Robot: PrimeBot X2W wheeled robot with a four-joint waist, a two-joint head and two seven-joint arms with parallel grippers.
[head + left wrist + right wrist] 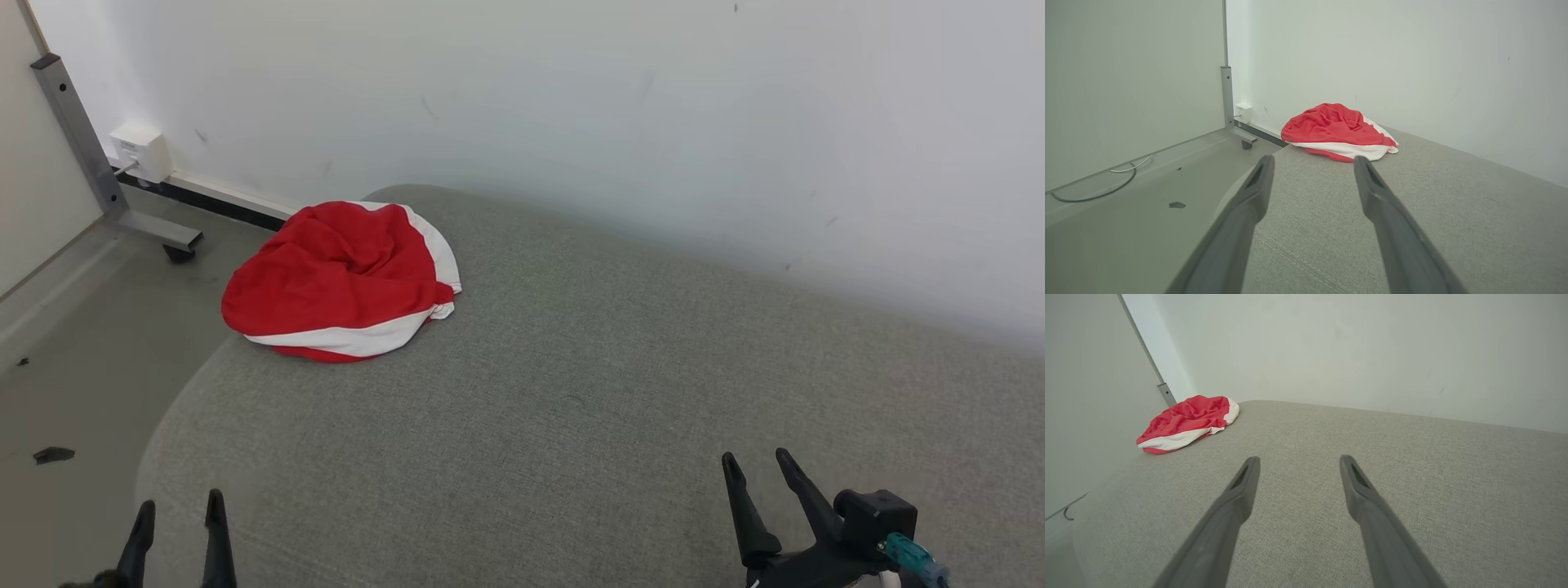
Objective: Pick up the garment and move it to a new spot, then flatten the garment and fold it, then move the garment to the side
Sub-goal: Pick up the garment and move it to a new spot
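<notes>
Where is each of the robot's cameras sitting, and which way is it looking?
Head view: up on the head, looking forward and down at the grey cushion and the red-and-white garment at its far left end; the left gripper and right gripper, both open, rise from the bottom.
Left wrist view: on the left wrist, looking along its two fingers straight at the garment.
Right wrist view: on the right wrist, looking along its fingers across the cushion to the wall.
Shared: both wrist views show the garment on the cushion.

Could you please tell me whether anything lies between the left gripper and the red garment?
Nothing visible does. Bare grey cushion runs from the open left gripper to the crumpled garment near its far left edge.
</notes>
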